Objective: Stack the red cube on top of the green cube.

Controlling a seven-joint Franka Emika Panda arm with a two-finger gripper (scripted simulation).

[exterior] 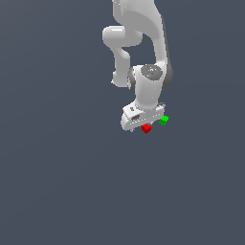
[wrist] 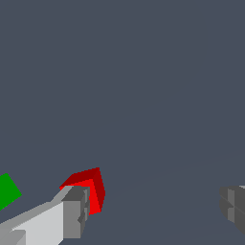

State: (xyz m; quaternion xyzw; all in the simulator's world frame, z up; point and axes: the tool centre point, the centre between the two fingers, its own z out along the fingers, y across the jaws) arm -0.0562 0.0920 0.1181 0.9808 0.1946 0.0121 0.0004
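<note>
The red cube (exterior: 146, 128) lies on the dark floor just under the white gripper (exterior: 142, 123), and the green cube (exterior: 163, 120) sits close by on the exterior view's right, apart from it. In the wrist view the gripper (wrist: 154, 208) is open, with its two grey fingertips (wrist: 75, 211) far apart and nothing held. The red cube (wrist: 91, 186) shows partly behind one fingertip, and its visible side faces the gap. I cannot tell whether the fingertip touches it. The green cube (wrist: 6, 191) is cut off by the picture's edge, outside the fingers.
The white arm (exterior: 148, 48) rises above the cubes in the exterior view. Apart from it, only the plain dark grey floor (exterior: 57, 182) is in view around them.
</note>
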